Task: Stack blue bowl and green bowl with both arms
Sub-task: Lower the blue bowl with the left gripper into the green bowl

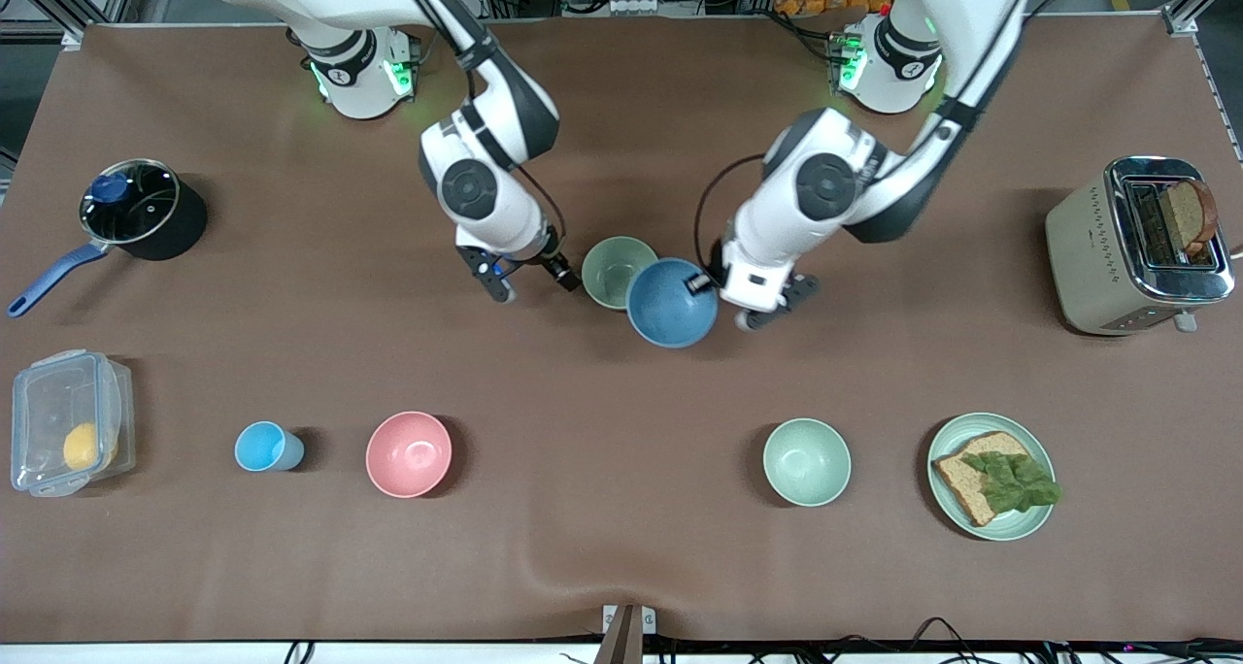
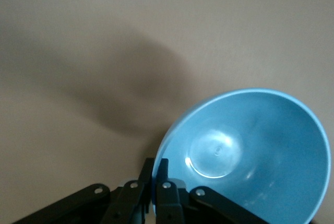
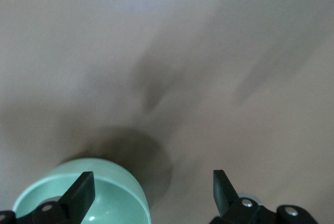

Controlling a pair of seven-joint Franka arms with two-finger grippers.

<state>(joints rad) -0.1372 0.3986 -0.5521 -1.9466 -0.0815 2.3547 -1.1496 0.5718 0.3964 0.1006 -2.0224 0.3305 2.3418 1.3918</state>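
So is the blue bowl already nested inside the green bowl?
No: the left end effector holds the blue bowl tilted by its rim, beside the green bowl, not in it.

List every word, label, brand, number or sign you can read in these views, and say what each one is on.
No text can be read in any view.
Toaster: small marks low on its front, too small to read.
Right arm's base and left arm's base: each has a small round mark, too small to read.
Blue bowl, green bowl: plain, no marking.
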